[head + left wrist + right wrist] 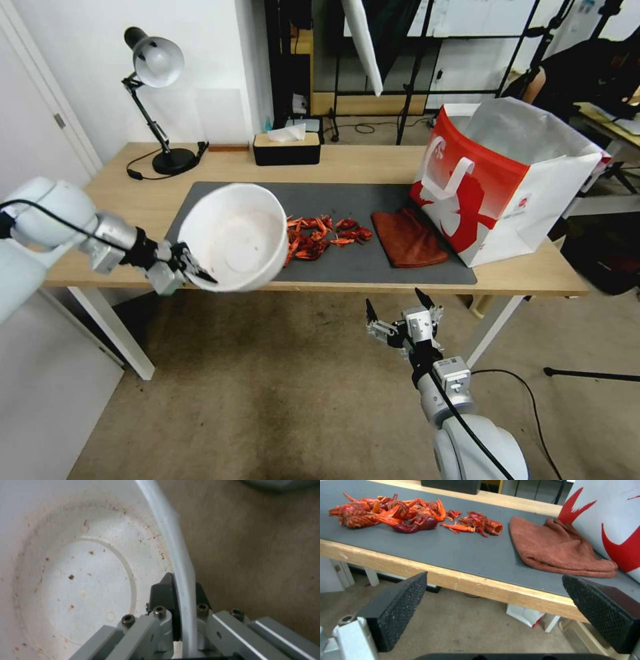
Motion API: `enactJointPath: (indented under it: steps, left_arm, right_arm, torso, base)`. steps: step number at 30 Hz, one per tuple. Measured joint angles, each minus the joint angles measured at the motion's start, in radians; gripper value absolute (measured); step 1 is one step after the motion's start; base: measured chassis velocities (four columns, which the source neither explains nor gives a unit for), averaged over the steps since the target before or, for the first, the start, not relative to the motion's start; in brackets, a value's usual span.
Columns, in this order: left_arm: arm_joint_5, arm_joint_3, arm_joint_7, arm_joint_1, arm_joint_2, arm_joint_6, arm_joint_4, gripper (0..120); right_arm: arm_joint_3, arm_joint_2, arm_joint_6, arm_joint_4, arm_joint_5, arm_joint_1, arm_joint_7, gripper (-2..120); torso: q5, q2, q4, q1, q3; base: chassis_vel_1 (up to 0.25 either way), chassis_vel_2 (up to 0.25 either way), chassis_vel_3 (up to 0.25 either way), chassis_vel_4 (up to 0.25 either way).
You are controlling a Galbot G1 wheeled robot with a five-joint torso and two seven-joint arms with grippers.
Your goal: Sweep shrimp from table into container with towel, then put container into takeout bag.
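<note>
Seen from the head camera: left claw (193,270) clamped on the near rim of the white container (233,237), held tilted with its mouth facing the camera, raised at the front-left edge of the worktop (133,200) and overlapping the grey mat (373,193). Just beside the container, to its right, the shrimp (327,237) piled on the mat. Right of the pile and apart from it, the rust-red towel (408,238) lying folded, its far corner against the takeout bag (500,180), which stands upright and open at the worktop's right end. Right claw (401,312) spread wide, hovering over the floor in front of the worktop, holding nothing. Black tissue box (287,148) and desk lamp (157,100) along the far edge.

From the left wrist: dark fingers (161,593) pinching the thin container wall (181,562), one inside, one outside; speckled inner base (86,580) bare of shrimp.

From the right wrist: two textured pads (398,610) set far apart, below the worktop edge (453,578). Beyond it, shrimp (396,511) heaped on the mat, towel (560,550) touching the red-and-white bag (613,525).
</note>
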Motion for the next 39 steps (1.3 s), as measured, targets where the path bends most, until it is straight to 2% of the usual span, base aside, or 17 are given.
enactJointPath:
  steps: [1, 2, 5, 6, 9, 13, 15, 21, 23, 26, 28, 30, 32, 33, 35, 36, 39]
  left_arm:
    - [0.001, -0.006, 0.000, 0.033, 0.007, 0.000, -0.043, 0]
    - [0.001, -0.006, 0.000, 0.033, 0.007, 0.000, -0.043, 0]
    - [0.044, -0.012, -0.006, 0.111, 0.015, -0.008, -0.116, 0]
    - [0.044, -0.012, -0.006, 0.111, 0.015, -0.008, -0.116, 0]
    - [0.109, -0.018, -0.007, 0.191, 0.015, -0.020, -0.155, 0]
    - [0.148, -0.017, -0.005, 0.239, 0.011, -0.023, -0.172, 0]
    - [0.197, -0.012, 0.009, 0.290, -0.004, -0.030, -0.185, 0]
    - [0.261, 0.002, 0.022, 0.348, -0.034, -0.045, -0.186, 0]
    - [0.292, 0.035, 0.025, 0.347, -0.059, -0.048, -0.161, 0]
    - [0.318, 0.056, 0.033, 0.331, -0.085, -0.058, -0.130, 0]
    - [0.359, 0.087, 0.052, 0.294, -0.144, -0.087, -0.056, 0]
    - [0.366, 0.100, 0.054, 0.279, -0.161, -0.093, -0.026, 0]
    - [0.381, 0.136, 0.054, 0.229, -0.215, -0.105, 0.077, 0]
    - [0.381, 0.136, 0.054, 0.229, -0.215, -0.105, 0.077, 0]
    - [0.406, 0.154, 0.051, 0.189, -0.269, -0.120, 0.162, 0]
    - [0.406, 0.154, 0.051, 0.189, -0.269, -0.120, 0.162, 0]
    - [0.444, 0.178, 0.031, 0.134, -0.324, -0.131, 0.244, 0]
  right_arm:
    - [0.000, 0.000, 0.000, 0.000, -0.001, 0.000, 0.000, 100]
    - [0.000, 0.000, 0.000, 0.000, -0.001, 0.000, 0.000, 100]
    - [0.003, 0.000, 0.000, 0.001, -0.001, 0.000, 0.000, 100]
    - [0.003, 0.000, 0.000, 0.001, -0.001, 0.000, 0.000, 100]
    - [0.006, 0.000, 0.000, 0.004, -0.002, -0.001, 0.000, 100]
    - [0.007, 0.000, 0.000, 0.004, -0.003, -0.001, 0.001, 100]
    - [0.006, 0.000, 0.000, 0.004, -0.007, -0.002, 0.001, 100]
    - [0.007, 0.000, 0.000, 0.004, -0.010, -0.002, 0.001, 100]
    - [0.009, 0.000, 0.000, 0.004, -0.010, -0.003, 0.001, 100]
    - [0.012, 0.000, 0.000, 0.004, -0.010, -0.004, 0.001, 100]
    - [0.015, 0.000, 0.000, 0.008, -0.010, -0.006, 0.001, 100]
    - [0.017, 0.000, 0.000, 0.008, -0.010, -0.006, 0.001, 100]
    - [0.024, 0.000, 0.000, 0.008, -0.007, -0.007, 0.001, 100]
    - [0.024, 0.000, 0.000, 0.008, -0.007, -0.007, 0.001, 100]
    - [0.032, 0.000, -0.001, 0.011, -0.004, -0.010, 0.002, 100]
    - [0.032, 0.000, -0.001, 0.011, -0.004, -0.010, 0.002, 100]
    - [0.040, 0.000, -0.001, 0.013, 0.000, -0.014, 0.002, 100]
  torso:
    - [0.0001, 0.000, -0.0001, 0.000, 0.000]
    - [0.0001, 0.000, -0.0001, 0.000, 0.000]
    - [0.0001, 0.000, -0.0003, 0.000, 0.000]
    - [0.0001, 0.000, -0.0003, 0.000, 0.000]
    - [-0.0001, 0.000, -0.0001, 0.000, 0.000]
    - [-0.0001, 0.000, -0.0001, 0.000, 0.000]
    - [-0.0001, 0.000, -0.0002, 0.000, 0.000]
    - [-0.0001, 0.000, -0.0001, 0.000, 0.000]
    - [0.0000, 0.000, 0.0001, 0.000, 0.000]
    - [0.0000, 0.000, -0.0001, 0.000, 0.000]
    - [-0.0003, 0.000, -0.0003, 0.000, 0.000]
    - [-0.0002, 0.000, -0.0004, 0.000, 0.000]
    - [-0.0001, 0.000, -0.0002, 0.000, 0.000]
    - [-0.0001, 0.000, -0.0002, 0.000, 0.000]
    - [-0.0001, 0.000, -0.0002, 0.000, 0.000]
    - [-0.0001, 0.000, -0.0002, 0.000, 0.000]
    - [-0.0001, 0.000, -0.0001, 0.000, 0.000]
  base:
    - [0.000, 0.000, 0.000, 0.000]
    - [0.000, 0.000, 0.000, 0.000]
    - [0.000, 0.000, 0.000, 0.000]
    - [0.000, 0.000, 0.000, 0.000]
    - [0.000, 0.000, 0.000, 0.000]
    - [0.000, 0.000, 0.000, 0.000]
    - [0.000, 0.000, 0.000, 0.000]
    - [0.000, 0.000, 0.000, 0.000]
    - [0.000, 0.000, 0.000, 0.000]
    - [0.000, 0.000, 0.000, 0.000]
    - [0.000, 0.000, 0.000, 0.000]
    - [0.000, 0.000, 0.000, 0.000]
    - [0.000, 0.000, 0.000, 0.000]
    - [0.000, 0.000, 0.000, 0.000]
    - [0.000, 0.000, 0.000, 0.000]
    - [0.000, 0.000, 0.000, 0.000]
    - [0.000, 0.000, 0.000, 0.000]
